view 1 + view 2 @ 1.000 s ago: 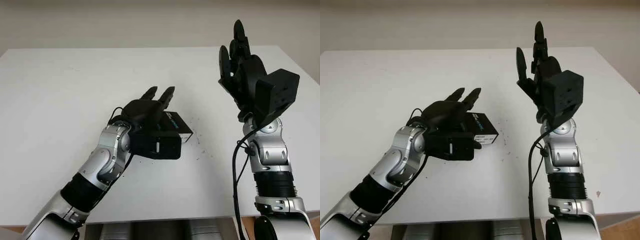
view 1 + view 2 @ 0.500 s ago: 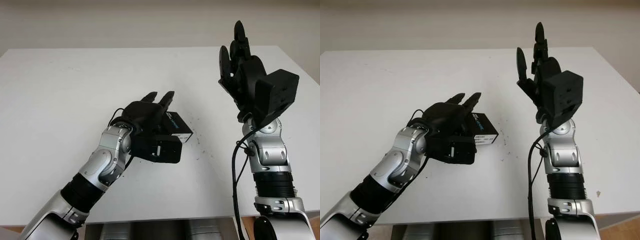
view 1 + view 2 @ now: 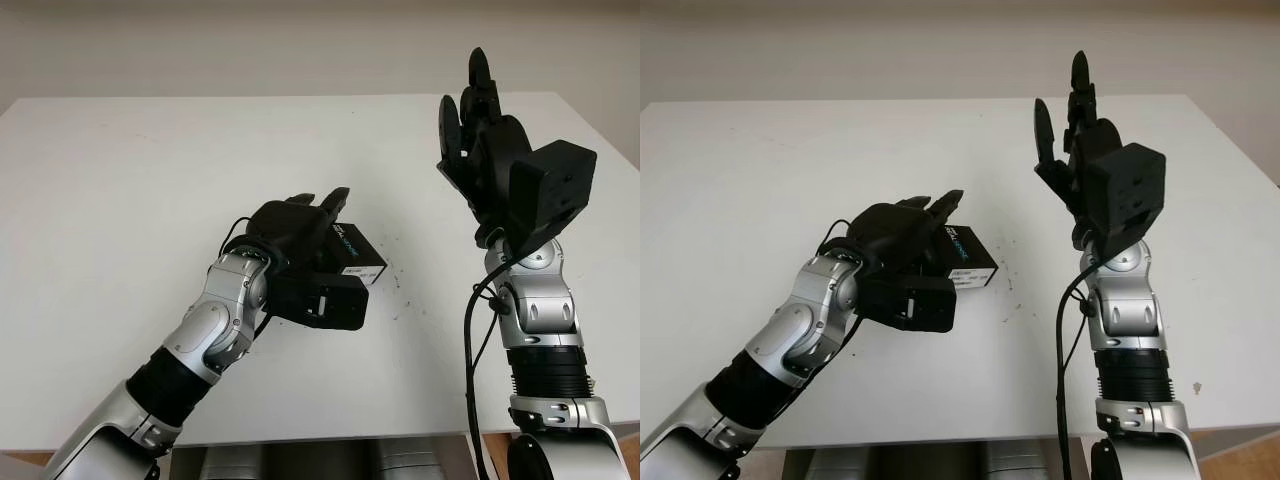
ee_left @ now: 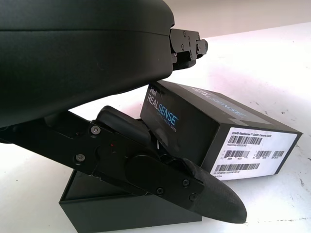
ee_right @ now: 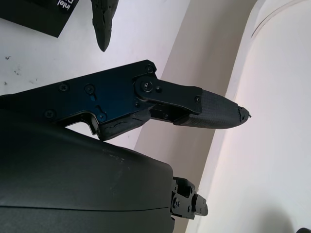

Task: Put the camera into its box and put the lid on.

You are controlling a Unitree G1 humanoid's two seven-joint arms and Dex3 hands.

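I see the black box (image 3: 358, 255) on the table (image 3: 120, 180), lid askew, not closed. My left hand (image 3: 300, 230) hovers just over the box, fingers uncurled, holding nothing. My right hand (image 3: 480, 130), raised beside the box, is empty too.

Box lid (image 4: 194, 116): "intel REALSENSE"; white barcode label (image 4: 255, 150), print unreadable.
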